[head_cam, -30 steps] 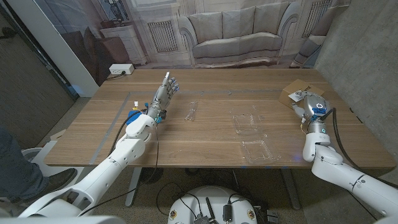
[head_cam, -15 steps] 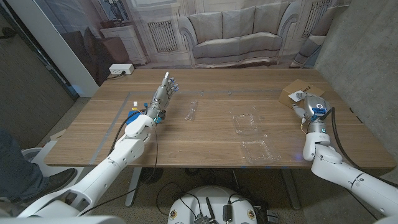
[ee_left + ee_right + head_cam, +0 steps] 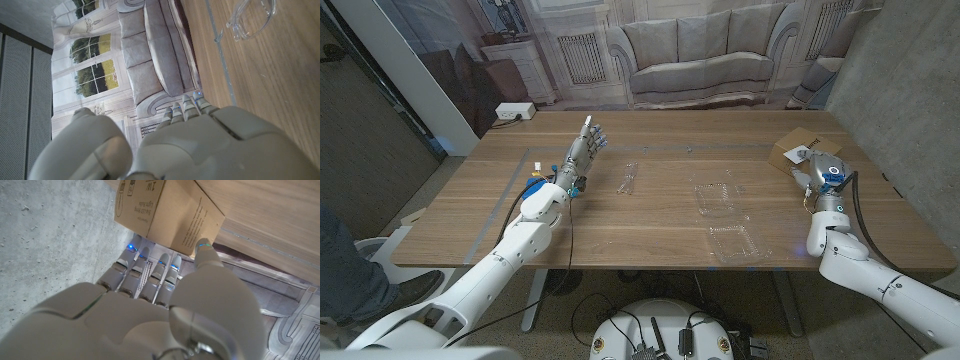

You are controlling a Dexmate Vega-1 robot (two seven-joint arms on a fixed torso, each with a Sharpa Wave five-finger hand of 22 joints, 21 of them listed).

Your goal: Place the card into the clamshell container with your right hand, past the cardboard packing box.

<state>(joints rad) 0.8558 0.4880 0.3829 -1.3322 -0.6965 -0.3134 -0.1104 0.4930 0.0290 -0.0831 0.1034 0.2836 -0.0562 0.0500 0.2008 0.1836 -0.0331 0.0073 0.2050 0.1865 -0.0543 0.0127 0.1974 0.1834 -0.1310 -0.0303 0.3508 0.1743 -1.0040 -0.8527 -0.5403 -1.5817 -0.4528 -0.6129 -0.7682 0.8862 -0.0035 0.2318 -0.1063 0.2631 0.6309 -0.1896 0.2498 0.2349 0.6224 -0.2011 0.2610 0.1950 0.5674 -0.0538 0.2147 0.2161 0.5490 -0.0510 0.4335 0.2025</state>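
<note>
surface [image 3: 650, 215]: wooden, takes up most of the shot
clamshell container [image 3: 725, 222]: clear plastic, lying open just right of centre, around 4 o'clock from the middle
cardboard packing box [image 3: 792, 150]: small brown one out at 2 o'clock, near the right edge
right robot hand [image 3: 817, 166]: right up against the box's near side, can't really tell what the fingers are doing
left robot hand [image 3: 586, 146]: at about 10 o'clock, fingers straight and together, nothing in it
clear plastic bit [image 3: 629, 178]: small, just right of the left robot hand
card: white, against the box by the right robot hand
</note>
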